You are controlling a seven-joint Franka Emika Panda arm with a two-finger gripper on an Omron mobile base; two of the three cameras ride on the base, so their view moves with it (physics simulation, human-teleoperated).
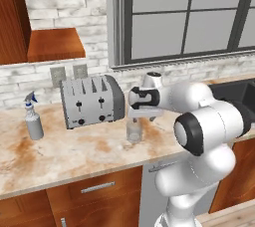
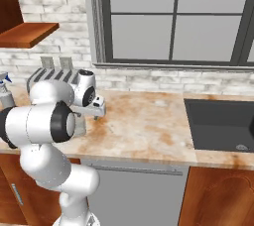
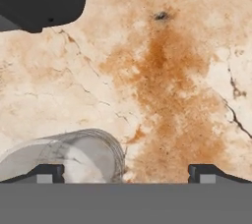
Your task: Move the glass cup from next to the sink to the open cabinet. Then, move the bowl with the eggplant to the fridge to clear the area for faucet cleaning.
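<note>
The glass cup (image 1: 134,132) stands upright on the marbled counter, in front of the toaster's right end. My gripper (image 1: 135,121) hangs just above it, pointing straight down. In the hand view the gripper (image 3: 128,173) is open. The cup's rim (image 3: 74,154) lies at the left fingertip (image 3: 49,171), off-centre in the gap, and nothing is held. The black sink (image 2: 223,121) is set in the counter to the right. The open cabinet's wooden shelf (image 1: 55,44) is up at the left. The bowl, the eggplant and the faucet are out of view.
A grey toaster (image 1: 92,100) stands against the brick wall just behind the cup. A grey spray bottle (image 1: 33,119) is left of it. Bare counter (image 2: 144,121) stretches between the cup and the sink. A window (image 1: 189,12) rises behind.
</note>
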